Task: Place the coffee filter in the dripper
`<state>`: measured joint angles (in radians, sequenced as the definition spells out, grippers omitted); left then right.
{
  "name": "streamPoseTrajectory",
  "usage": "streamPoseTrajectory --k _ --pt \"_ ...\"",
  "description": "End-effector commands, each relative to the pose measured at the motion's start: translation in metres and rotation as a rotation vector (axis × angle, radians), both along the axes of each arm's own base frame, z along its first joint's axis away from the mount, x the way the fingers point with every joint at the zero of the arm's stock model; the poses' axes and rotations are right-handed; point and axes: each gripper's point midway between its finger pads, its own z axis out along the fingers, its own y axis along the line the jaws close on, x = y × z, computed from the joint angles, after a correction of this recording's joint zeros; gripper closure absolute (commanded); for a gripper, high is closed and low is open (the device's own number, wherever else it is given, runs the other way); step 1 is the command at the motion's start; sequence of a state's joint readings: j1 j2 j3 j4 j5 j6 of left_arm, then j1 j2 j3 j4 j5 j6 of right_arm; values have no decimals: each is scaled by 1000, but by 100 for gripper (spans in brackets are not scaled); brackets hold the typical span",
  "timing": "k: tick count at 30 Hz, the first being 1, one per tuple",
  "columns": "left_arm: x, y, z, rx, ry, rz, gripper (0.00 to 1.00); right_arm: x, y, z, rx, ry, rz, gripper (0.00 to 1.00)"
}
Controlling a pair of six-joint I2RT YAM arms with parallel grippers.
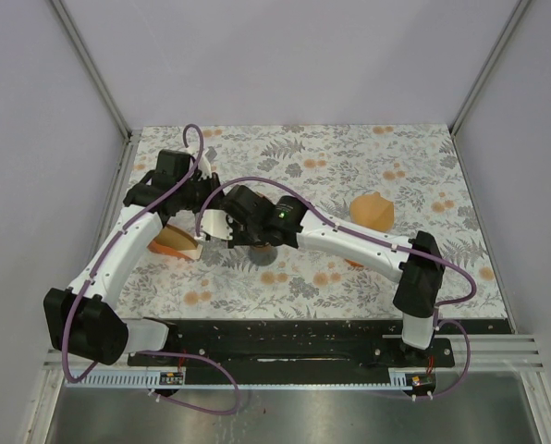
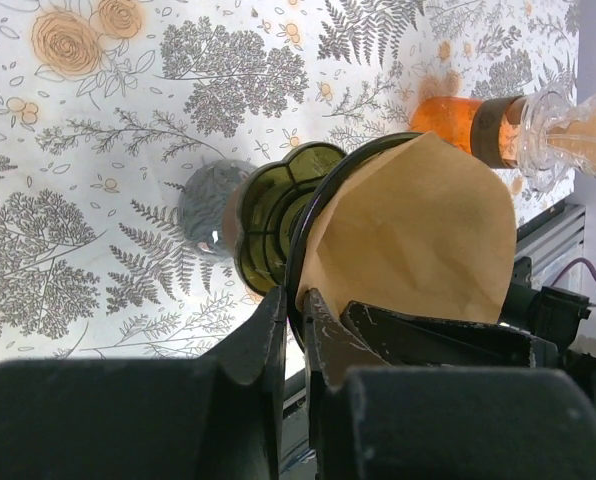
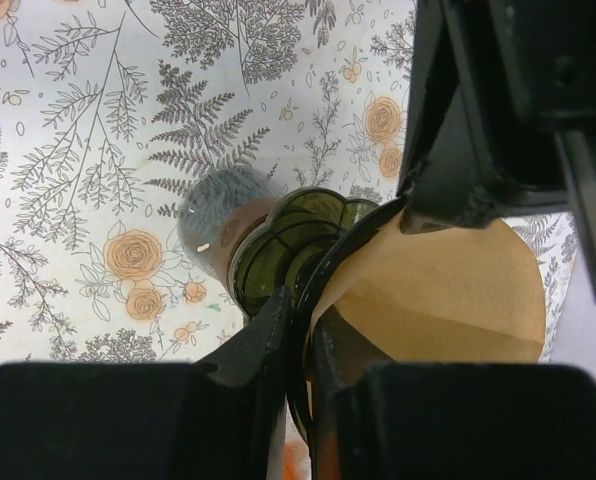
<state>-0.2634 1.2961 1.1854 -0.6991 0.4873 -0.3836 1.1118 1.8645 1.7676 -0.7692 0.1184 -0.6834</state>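
Observation:
A dark green dripper with a black rim is held tipped on its side above the table. The brown paper coffee filter sits inside its cone. My left gripper is shut on the rim, one finger outside and one against the filter. My right gripper is shut on the same rim of the dripper at another spot, with the filter beside its inner finger. In the top view both grippers, left and right, meet left of centre and hide the dripper.
A grey round disc held above the floral table is the dripper's base. An orange-brown cone sits right of centre. An orange and clear glass vessel lies nearby. A tan and white object rests under the left arm.

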Motion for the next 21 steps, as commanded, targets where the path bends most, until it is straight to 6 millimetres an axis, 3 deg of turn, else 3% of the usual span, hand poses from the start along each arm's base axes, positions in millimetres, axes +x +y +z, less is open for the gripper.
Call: streamPoseTrajectory --k 1,4,6,7,9,11,21 --pt "4 -9 29 -41 -89 -38 100 -1 9 10 25 -19 30 91" --pt "4 -9 29 -40 -87 -38 100 -2 8 10 25 -15 23 97" --pt "5 -9 28 -39 -85 -39 100 -1 7 11 31 -15 15 93" --pt "5 -8 29 -39 -88 -37 100 -1 7 11 31 -15 9 86" --pt "4 -9 29 -41 -88 -40 100 -1 5 13 40 -17 -3 59" --pt "4 -9 29 -41 -90 -42 100 -3 4 17 53 -14 -11 43" --pt "3 -10 35 -47 -108 -53 100 -13 1 45 161 -8 -28 19"
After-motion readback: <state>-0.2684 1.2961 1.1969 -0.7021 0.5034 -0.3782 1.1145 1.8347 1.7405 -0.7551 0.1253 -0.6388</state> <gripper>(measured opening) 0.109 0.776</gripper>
